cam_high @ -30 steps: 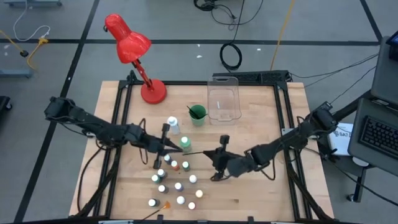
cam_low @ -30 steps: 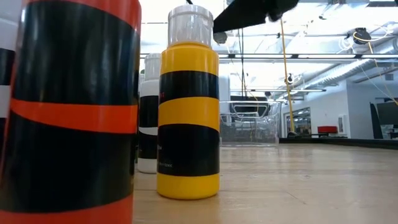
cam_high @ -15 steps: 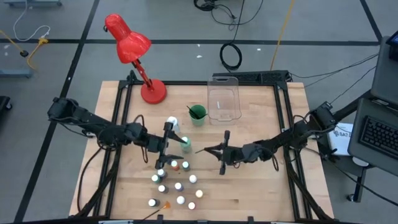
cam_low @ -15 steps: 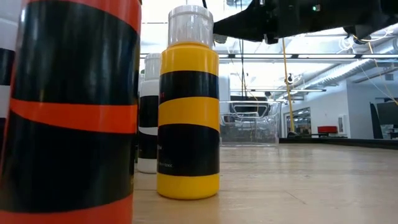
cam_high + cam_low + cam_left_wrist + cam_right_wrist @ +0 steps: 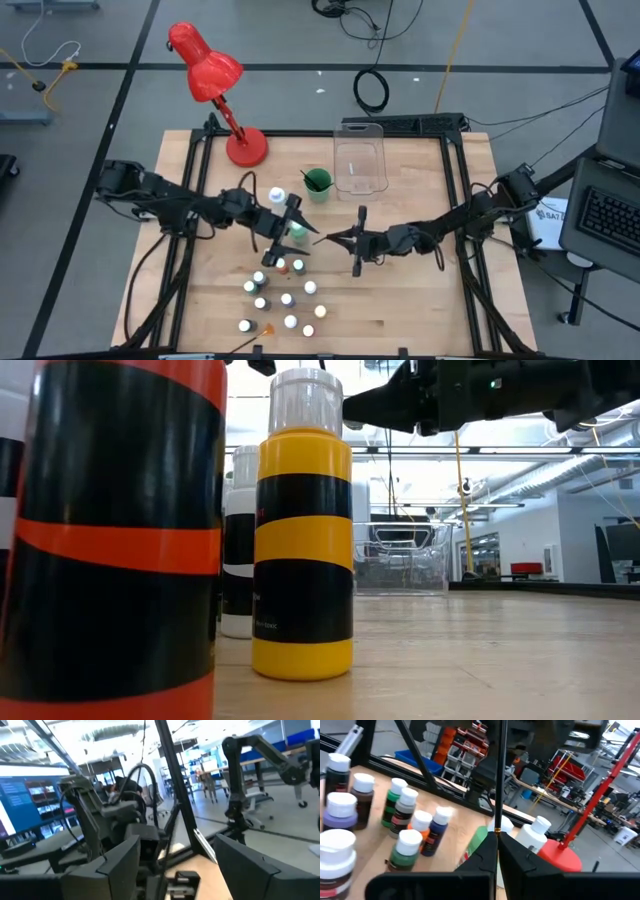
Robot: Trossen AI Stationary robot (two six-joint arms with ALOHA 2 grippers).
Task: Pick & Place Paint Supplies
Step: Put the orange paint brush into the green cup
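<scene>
My right gripper (image 5: 338,240) hovers over the table's middle, pointing left, shut on a thin dark brush (image 5: 499,775). The brush (image 5: 318,235) reaches toward my left gripper (image 5: 298,226), which faces it and stands open, one finger (image 5: 120,865) on either side of the brush's far end without touching it. Several tiny white-capped bottles (image 5: 282,295) stand on the wood below and nearer, seen close in the right wrist view (image 5: 402,820). Two taller bottles (image 5: 278,200) stand under and beside my left gripper. My right gripper pinches the brush between its two fingertips, at the handle (image 5: 497,827) close to one end. The fingers come level from the table's right and lie along the brush. It sticks straight out past the fingertips toward my left gripper, lifted clear of the table.
A green cup (image 5: 318,183) and a clear bin (image 5: 360,165) stand at the far middle, a red lamp (image 5: 215,80) at the far left. In the low view, orange-banded (image 5: 120,540) and yellow-banded (image 5: 302,530) bottles loom close. Bare wood lies to the right.
My left gripper has opened, letting go of the brush, and has gone toward the table's right. My right gripper has kept its height, tipped up to level and stayed shut on the brush, which now juts out from it alone.
</scene>
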